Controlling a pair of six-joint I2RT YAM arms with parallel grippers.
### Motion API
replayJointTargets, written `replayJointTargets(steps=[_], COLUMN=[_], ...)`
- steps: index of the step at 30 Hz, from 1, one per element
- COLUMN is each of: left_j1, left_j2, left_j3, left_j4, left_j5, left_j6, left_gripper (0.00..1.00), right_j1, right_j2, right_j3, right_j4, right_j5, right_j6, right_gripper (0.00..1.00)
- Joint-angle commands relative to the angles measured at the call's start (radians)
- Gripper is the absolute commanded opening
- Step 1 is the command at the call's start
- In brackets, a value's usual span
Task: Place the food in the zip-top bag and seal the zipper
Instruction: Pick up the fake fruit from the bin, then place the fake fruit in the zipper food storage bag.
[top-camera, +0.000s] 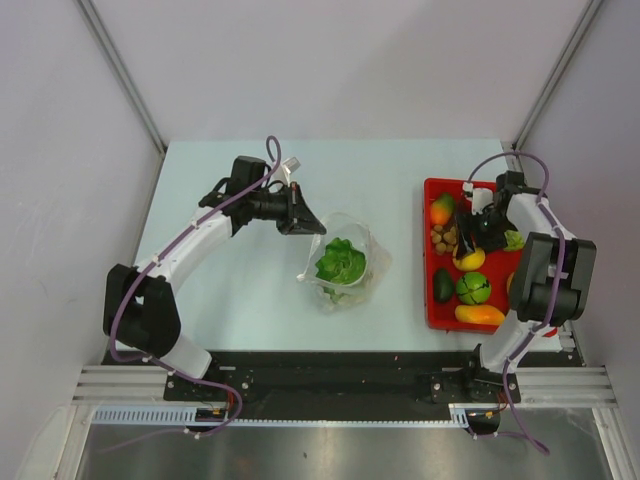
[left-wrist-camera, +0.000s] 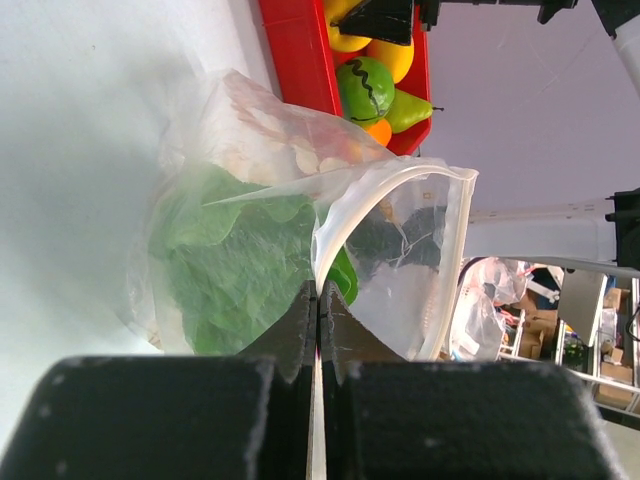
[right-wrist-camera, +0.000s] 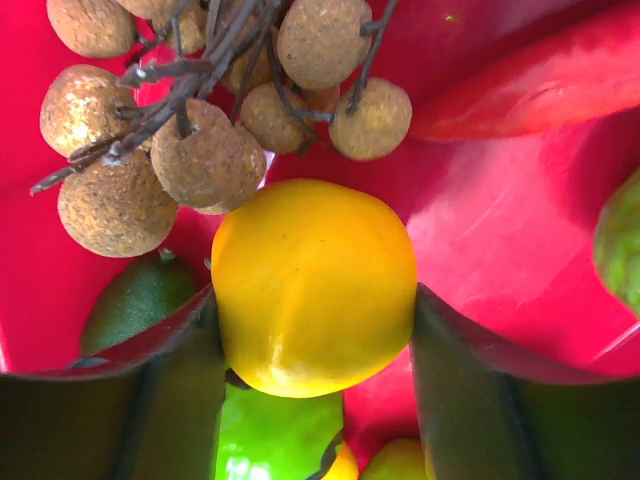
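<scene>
The zip-top bag (top-camera: 345, 262) lies near the middle of the desk (top-camera: 230, 290), a clear, floppy film printed with pale dots and crumpled into soft folds. Inside it sits the lettuce (top-camera: 342, 260), leafy, ruffled and bright green, pressing against the film. The left gripper (top-camera: 305, 222) reaches in from the far left, and its black fingers (left-wrist-camera: 290, 330) are pinched together on the bag's rim, with the film caught between them. From that pinch the mouth gapes open. The zipper (left-wrist-camera: 447, 262) runs along it as a thicker pale band, unsealed.

The red tray (top-camera: 428, 250) is smooth, glossy plastic with a low wall, and it lies along the desk's right edge, reaching toward the near right corner. A strip of bare desk separates it from the bag. The left half of the desk is bare around the left arm.

In the tray the right gripper (right-wrist-camera: 315, 330) points down, and its two dark fingers (right-wrist-camera: 175, 380) sit against opposite flanks of the yellow fruit (right-wrist-camera: 312, 285), which is round, smooth and waxy. We cannot tell whether the fruit is off the tray floor. The room here is tight. A cluster of longans (right-wrist-camera: 200, 150), rough, tan and on thin twigs, touches the fruit's far side. A dark green avocado (right-wrist-camera: 135, 300) lies just beside the left finger. A shiny red chili (right-wrist-camera: 540, 85) lies near the right. Nearer the tray's near end sit a round green fruit (top-camera: 473, 288) and an orange mango (top-camera: 480, 314).
</scene>
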Motion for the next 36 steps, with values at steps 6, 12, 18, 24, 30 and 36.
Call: replayJointTargets(steps=[6, 12, 18, 24, 30, 36], left_j1=[-0.004, -0.021, -0.027, -0.029, -0.029, -0.026], left_j2=[-0.015, -0.015, -0.007, -0.003, -0.020, -0.040], left_j3=[0.008, 0.003, 0.029, 0.060, 0.065, 0.058], left_j4=[0.004, 0.003, -0.014, -0.045, -0.063, -0.069], left_j5=[0.009, 0.007, -0.007, -0.014, -0.018, -0.021], left_j6=[0.020, 0.019, 0.026, 0.040, 0.045, 0.052], left_gripper=[0.00, 0.00, 0.00, 0.00, 0.00, 0.00], right_j1=[-0.009, 0.243, 0.631, 0.947, 1.024, 1.033], right_j2=[-0.237, -0.531, -0.624, -0.549, -0.438, -0.395], right_j3=[0.030, 0.046, 0.049, 0.050, 0.046, 0.024], right_j4=[-0.078, 0.083, 0.424, 0.493, 0.427, 0.337], right_j5=[-0.107, -0.222, -0.129, 0.001, 0.100, 0.210], right_j6=[-0.007, 0.100, 0.189, -0.037, -0.260, -0.375], right_gripper=[0.19, 0.00, 0.00, 0.00, 0.00, 0.00])
